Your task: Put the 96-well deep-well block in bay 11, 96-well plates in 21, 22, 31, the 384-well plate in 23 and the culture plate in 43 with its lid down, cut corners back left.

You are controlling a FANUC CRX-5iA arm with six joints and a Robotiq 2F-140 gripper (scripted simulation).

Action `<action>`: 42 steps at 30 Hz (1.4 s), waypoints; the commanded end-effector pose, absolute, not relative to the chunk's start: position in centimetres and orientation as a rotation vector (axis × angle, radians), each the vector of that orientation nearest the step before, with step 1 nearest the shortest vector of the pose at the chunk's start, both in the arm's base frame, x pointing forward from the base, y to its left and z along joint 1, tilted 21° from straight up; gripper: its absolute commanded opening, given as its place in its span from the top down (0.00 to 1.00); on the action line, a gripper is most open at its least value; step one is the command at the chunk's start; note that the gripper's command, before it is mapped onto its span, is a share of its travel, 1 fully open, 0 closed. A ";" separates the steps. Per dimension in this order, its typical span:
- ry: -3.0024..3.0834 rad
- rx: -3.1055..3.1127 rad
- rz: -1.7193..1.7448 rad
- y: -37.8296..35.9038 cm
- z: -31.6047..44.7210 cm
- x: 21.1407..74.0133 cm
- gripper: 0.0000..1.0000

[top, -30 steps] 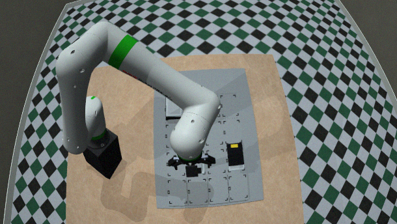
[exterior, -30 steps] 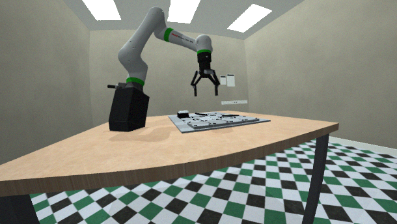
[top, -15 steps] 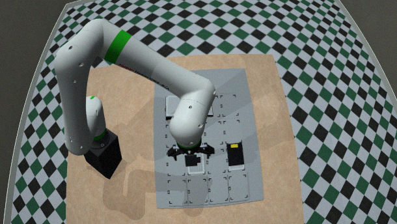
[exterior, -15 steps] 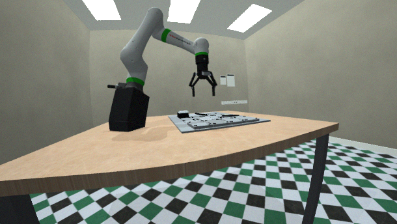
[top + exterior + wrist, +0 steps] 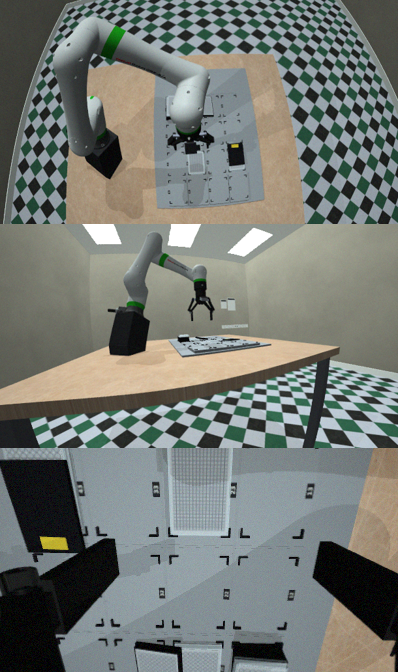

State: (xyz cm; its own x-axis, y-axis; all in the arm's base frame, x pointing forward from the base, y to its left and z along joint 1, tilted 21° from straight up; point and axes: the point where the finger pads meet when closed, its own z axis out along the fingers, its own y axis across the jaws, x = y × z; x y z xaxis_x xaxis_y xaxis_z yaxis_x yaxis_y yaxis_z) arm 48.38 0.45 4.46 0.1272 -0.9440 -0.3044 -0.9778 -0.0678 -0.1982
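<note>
Green, black and pale checks, white arm with green bands
The floor point(image 5: 326, 156) point(image 5: 261, 413) is a diamond check; the arm point(image 5: 140, 55) point(image 5: 137, 276) is white, the gripper point(image 5: 190, 139) point(image 5: 201, 309) point(image 5: 216, 558) black, the tabletop point(image 5: 130, 195) point(image 5: 130, 377) tan, the deck point(image 5: 186, 353) point(image 5: 125, 513) grey.

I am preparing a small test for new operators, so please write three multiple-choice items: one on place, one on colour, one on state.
1. In the top view, where is the black slab relative to the gridded pale plate?
A) left
B) right
C) on top

2. What colour is the slab's patch?
A) yellow
B) red
C) blue

3. How is the tool?
A) shut
B) holding a plate
C) open

1 B: the slab lies right of the plate.
2 A: the patch is plainly yellow.
3 C: its fingers stand wide apart, holding nothing.
</note>
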 end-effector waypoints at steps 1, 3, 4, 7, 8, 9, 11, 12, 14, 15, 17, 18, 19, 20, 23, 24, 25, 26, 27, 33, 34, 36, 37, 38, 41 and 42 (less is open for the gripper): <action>1.864 -2.062 0.131 2.0 5.1 48.2 0.00; 1.864 -2.062 0.131 2.8 5.3 48.1 0.00; 1.864 -2.062 0.131 3.2 5.4 48.1 0.00; 1.864 -2.062 0.131 4.3 5.8 47.9 0.00; 1.864 -2.062 0.131 4.3 5.8 47.9 0.00; 1.864 -2.062 0.131 4.3 5.8 47.9 0.00; 1.864 -2.062 0.131 5.1 6.0 47.8 0.00; 1.864 -2.062 0.131 5.5 6.1 47.8 0.00; 1.864 -2.062 0.131 6.2 6.4 47.7 0.00; 1.864 -2.062 0.131 6.6 6.5 47.6 0.00; 1.864 -2.062 0.131 6.6 6.5 47.6 0.00; 1.864 -2.062 0.131 6.6 6.5 47.6 0.00; 1.864 -2.062 0.131 6.6 6.5 47.6 0.00; 1.864 -2.062 0.131 6.6 6.5 47.6 0.00; 1.864 -2.062 0.131 6.6 6.5 47.6 0.00; 1.864 -2.062 0.131 6.6 6.5 47.6 0.00; 1.864 -2.062 0.131 6.6 6.5 47.6 0.00; 1.864 -2.062 0.131 6.6 6.5 47.6 0.00; 1.864 -2.062 0.131 6.6 6.5 47.6 0.00; 1.864 -2.062 0.131 6.6 6.5 47.6 0.00; 1.864 -2.062 0.131 6.6 6.5 47.6 0.00; 1.864 -2.062 0.131 6.6 6.5 47.6 0.00; 1.864 -2.062 0.131 6.6 6.5 47.6 0.00; 1.864 -2.062 0.131 6.6 6.5 47.6 0.00; 1.864 -2.062 0.131 6.6 6.5 47.6 0.00; 1.864 -2.062 0.131 6.6 6.5 47.6 0.00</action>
State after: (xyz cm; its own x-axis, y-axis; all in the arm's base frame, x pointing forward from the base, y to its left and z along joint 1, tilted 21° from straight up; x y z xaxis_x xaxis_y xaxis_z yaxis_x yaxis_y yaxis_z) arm 47.56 6.61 6.44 0.1265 -0.9445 -0.3031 -0.9779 -0.0674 -0.1980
